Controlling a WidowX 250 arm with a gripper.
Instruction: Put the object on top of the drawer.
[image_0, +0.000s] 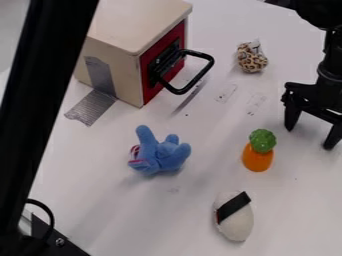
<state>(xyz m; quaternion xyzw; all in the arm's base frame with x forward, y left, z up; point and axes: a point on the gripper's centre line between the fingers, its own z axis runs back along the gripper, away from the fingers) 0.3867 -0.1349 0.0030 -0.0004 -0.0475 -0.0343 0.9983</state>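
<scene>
Watching four small toys near my wide-apart gripper (310, 136)

I see my gripper at the right edge of the camera view. Its two fingers point down and are spread far from each other. It has hold of nothing.

The job says only "the object", so I cannot tell which toy it means. All four toys sit on the white table (147, 225).

The orange toy with a bumpy green top (258, 159) is the one nearest my gripper, just beside it. The white toy with a black band (234, 224) lies below that in my view. The soft blue toy (160, 155) is well apart from my gripper, near the middle. The spotted toy (252, 59) is higher up.

The drawer box (137, 17) is at the top left. It has a pale flat top and a red front. Its black handle (200, 77) sticks out toward the spotted toy's side. Gray tape (91, 107) runs from the box down onto the table. A thick black pole (47, 75) slants down my left side.
</scene>
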